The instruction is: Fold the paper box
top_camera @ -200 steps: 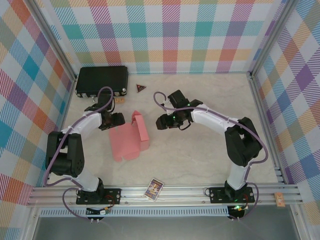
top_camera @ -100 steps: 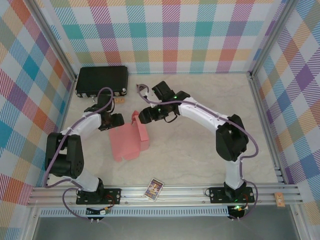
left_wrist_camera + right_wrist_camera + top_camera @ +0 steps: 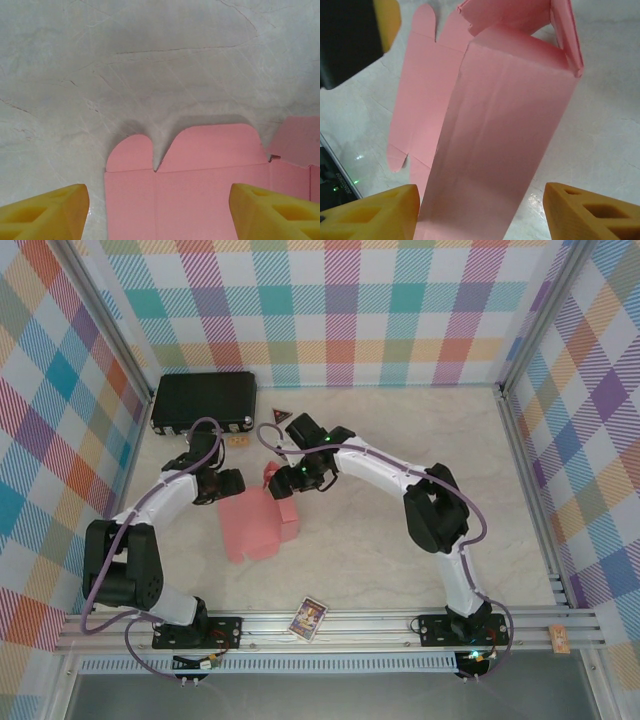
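The pink paper box (image 3: 250, 527) lies partly folded in the left middle of the table, most of it flat and one long panel (image 3: 281, 496) standing up along its right side. My left gripper (image 3: 228, 484) is open at the sheet's upper left edge; its yellow fingertips (image 3: 42, 210) straddle the flat card and its two rounded flaps (image 3: 200, 150). My right gripper (image 3: 287, 479) hangs open over the upright panel (image 3: 500, 140), which stands between its wide-apart fingertips (image 3: 592, 212), touching neither that I can see. The left gripper's finger (image 3: 350, 35) shows at the top left of the right wrist view.
A black hard case (image 3: 203, 400) sits at the back left, with a small tan piece (image 3: 238, 440) in front of it and a dark triangular piece (image 3: 283, 417) to its right. A picture card (image 3: 309, 618) lies near the front rail.
My right arm has swung left from the table's middle to the pink box's raised panel. My left gripper has shifted only slightly at the sheet's edge.
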Tool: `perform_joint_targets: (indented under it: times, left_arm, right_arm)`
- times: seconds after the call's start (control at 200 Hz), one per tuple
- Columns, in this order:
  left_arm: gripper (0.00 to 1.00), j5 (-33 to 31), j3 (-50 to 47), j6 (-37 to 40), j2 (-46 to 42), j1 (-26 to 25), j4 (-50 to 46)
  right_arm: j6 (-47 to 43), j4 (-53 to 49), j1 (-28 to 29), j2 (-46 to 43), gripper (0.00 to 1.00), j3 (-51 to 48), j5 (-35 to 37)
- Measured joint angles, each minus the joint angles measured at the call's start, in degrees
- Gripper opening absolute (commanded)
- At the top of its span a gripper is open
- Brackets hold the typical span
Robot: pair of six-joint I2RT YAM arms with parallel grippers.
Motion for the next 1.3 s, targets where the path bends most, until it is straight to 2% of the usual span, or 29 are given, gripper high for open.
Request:
perform_joint_targets:
  times: [0.25, 0.7, 0.995, 1.3]
  left_arm:
    - [0.74, 0.3, 0.0, 0.0, -1.6, 0.1, 0.0]
    - [0.76, 6.3, -0.9, 1.5, -9.7, 0.1, 0.3]
    - [0.78, 6.8, -1.4, 1.6, -12.3, 0.1, 0.0]
    - [0.81, 18.4, -7.1, -3.2, -15.5, -0.7, 1.8]
  right_arm:
    - [1.4, 1.9, -0.3, 0.4, 0.59, -2.0, 0.0]
    - [5.3, 12.6, -7.1, -7.3, 0.58, -24.0, 0.0]
    - [9.3, 21.0, -8.2, -9.7, 0.58, -33.0, 0.0]
    - [12.7, 24.5, -8.5, -10.6, 0.58, -35.2, -0.1]
